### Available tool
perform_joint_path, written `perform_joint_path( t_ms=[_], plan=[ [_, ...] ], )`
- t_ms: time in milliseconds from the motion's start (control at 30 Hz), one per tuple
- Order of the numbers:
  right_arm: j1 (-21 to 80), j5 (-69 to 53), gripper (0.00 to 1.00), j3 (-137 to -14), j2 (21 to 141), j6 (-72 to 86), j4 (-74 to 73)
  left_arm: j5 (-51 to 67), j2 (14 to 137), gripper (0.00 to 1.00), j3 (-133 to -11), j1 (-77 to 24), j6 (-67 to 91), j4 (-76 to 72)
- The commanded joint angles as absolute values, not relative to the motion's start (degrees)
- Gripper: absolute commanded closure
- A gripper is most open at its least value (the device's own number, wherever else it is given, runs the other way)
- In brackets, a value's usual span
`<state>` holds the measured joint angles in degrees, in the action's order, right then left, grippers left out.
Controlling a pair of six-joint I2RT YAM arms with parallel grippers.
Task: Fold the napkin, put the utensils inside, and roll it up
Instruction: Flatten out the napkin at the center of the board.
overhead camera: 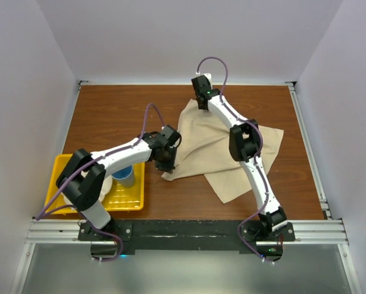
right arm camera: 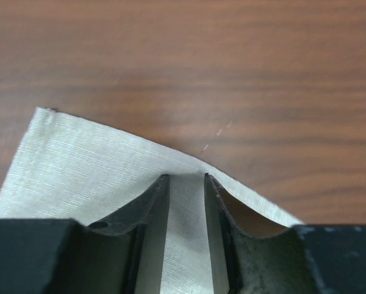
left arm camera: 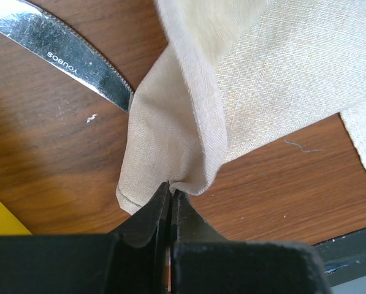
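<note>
The beige napkin (overhead camera: 198, 147) lies rumpled across the middle of the wooden table. My left gripper (overhead camera: 165, 164) is at its near-left corner. In the left wrist view that gripper (left arm camera: 170, 188) is shut on a bunched fold of the napkin (left arm camera: 281, 79). One of the utensils, a silver knife (left arm camera: 60, 52), lies on the wood just beyond, with its blade tip hidden under the cloth. My right gripper (overhead camera: 202, 105) is at the napkin's far corner. Its jaws (right arm camera: 186, 179) stand apart over the napkin's edge (right arm camera: 78, 165), with cloth showing in the gap.
A yellow tray (overhead camera: 130, 199) sits at the near-left of the table, under the left arm. It holds a blue cup (overhead camera: 126, 176) and something white (overhead camera: 106, 187). White walls close in the table on three sides. Bare wood (right arm camera: 232, 61) lies beyond the napkin's far corner.
</note>
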<state>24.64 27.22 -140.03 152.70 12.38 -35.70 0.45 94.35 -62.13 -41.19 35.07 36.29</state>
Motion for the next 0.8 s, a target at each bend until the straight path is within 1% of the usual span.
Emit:
perform_joint_path(
  t_ms=[0,33,67,100,167,233,267,300,333,367,400,433,467,533,567,600,633,667,767],
  plan=[
    [23.0,27.0,0.62,-144.0,150.3,11.4,-39.1,1.7,95.2,1.00,-66.2,-40.8,36.2,35.2],
    [23.0,23.6,0.54,-143.4,147.9,12.4,-39.5,1.6,95.3,1.00,-67.3,-40.8,35.9,35.4],
    [23.0,22.3,0.49,-140.7,145.7,13.4,-39.8,1.5,95.2,1.00,-67.7,-40.8,35.6,35.4],
    [23.2,21.7,0.46,-139.8,141.9,17.4,-43.1,1.1,95.1,1.00,-67.9,-40.8,35.5,35.5],
    [23.1,18.8,0.42,-137.0,138.7,21.1,-48.2,1.0,94.6,1.00,-68.6,-40.6,35.3,35.6],
    [23.2,18.3,0.41,-132.5,132.8,24.6,-54.2,1.2,94.2,1.00,-69.1,-40.4,35.2,35.0],
    [23.2,17.5,0.40,-124.9,129.9,25.5,-55.1,1.3,94.0,1.00,-69.2,-40.3,35.2,34.6],
    [23.3,17.2,0.40,-120.3,127.4,25.6,-55.6,1.6,94.1,1.00,-69.6,-40.1,35.1,34.2],
    [23.4,17.4,0.40,-115.8,121.7,26.0,-55.9,1.8,94.1,1.00,-69.9,-39.6,34.9,34.1],
    [23.3,17.4,0.40,-107.7,118.9,25.8,-56.1,2.1,94.2,1.00,-70.3,-39.4,34.8,34.1],
    [23.6,17.9,0.40,-103.6,116.0,25.6,-55.6,2.9,94.7,1.00,-71.2,-39.0,34.7,34.0],
    [23.9,18.3,0.40,-99.6,109.8,25.3,-55.0,3.3,95.0,1.00,-71.6,-38.2,34.5,34.1],
    [24.1,15.2,0.41,-92.1,107.3,23.6,-54.2,3.8,95.3,1.00,-72.1,-37.8,34.5,34.3],
    [24.8,12.4,0.41,-86.2,102.8,23.5,-54.0,5.4,96.3,1.00,-73.6,-36.5,34.5,34.7],
    [25.1,11.3,0.41,-80.7,98.9,24.9,-54.7,6.0,96.7,1.00,-74.1,-36.1,34.5,34.9],
    [26.1,10.6,0.42,-77.7,96.8,25.5,-54.7,7.2,97.4,1.00,-75.0,-35.8,34.5,35.2],
    [26.7,10.1,0.43,-72.1,94.9,26.1,-54.4,7.8,97.6,1.00,-75.4,-35.2,34.4,35.3],
    [27.4,10.1,0.43,-69.5,90.7,28.3,-54.2,8.4,97.9,1.00,-75.8,-34.9,34.5,35.4],
    [29.4,8.3,0.45,-60.9,84.6,31.0,-51.8,9.9,98.6,1.00,-76.9,-34.6,34.6,35.4]
  ],
)
